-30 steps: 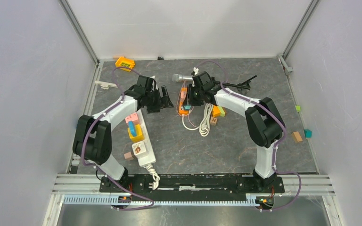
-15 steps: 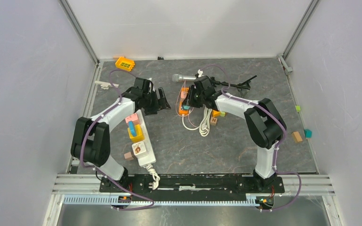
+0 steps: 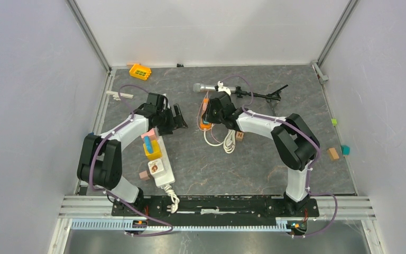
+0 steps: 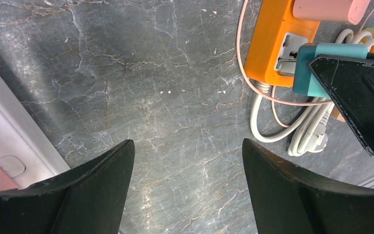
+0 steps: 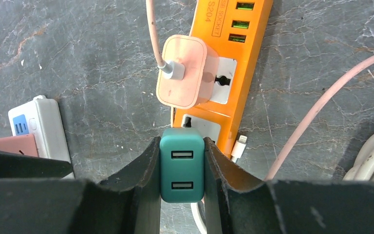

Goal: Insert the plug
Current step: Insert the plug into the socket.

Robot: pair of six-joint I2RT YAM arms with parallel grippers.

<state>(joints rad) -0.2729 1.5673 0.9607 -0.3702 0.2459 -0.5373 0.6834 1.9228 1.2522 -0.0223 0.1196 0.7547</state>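
Between the fingers of the right gripper sits a teal USB charger plug, pinched on both flanks, jaws narrow around it, USB ports facing the wrist camera.
- Directly ahead of the fingertips: orange power strip, with its free socket just past the plug's front edge. Prongs hidden, so I cannot tell whether they have entered.
- One socket further out: pink charger, seated, pink cable running away from it.
- Right of the fingertips: a loose connector tip lies against the strip's edge.

Left gripper: jaws wide, holding nothing, bare tabletop beneath. Teal plug and orange strip lie ahead and to its right; a coiled white cable is just below them.

Step in hand, as I judge it: final alignment and push.
- Square the plug body to the socket face before pressing.
- Push straight along the prongs; a tilted push could skid the unanchored strip.
- Keep clear of the pink charger, which stands close.
- The free gripper could brace the strip.

Receptacles:
- Orange strip: one socket filled (pink charger), the neighbouring one open, USB ports beyond unused.
- White power strip, behind the left gripper: several coloured adapters seated along it.
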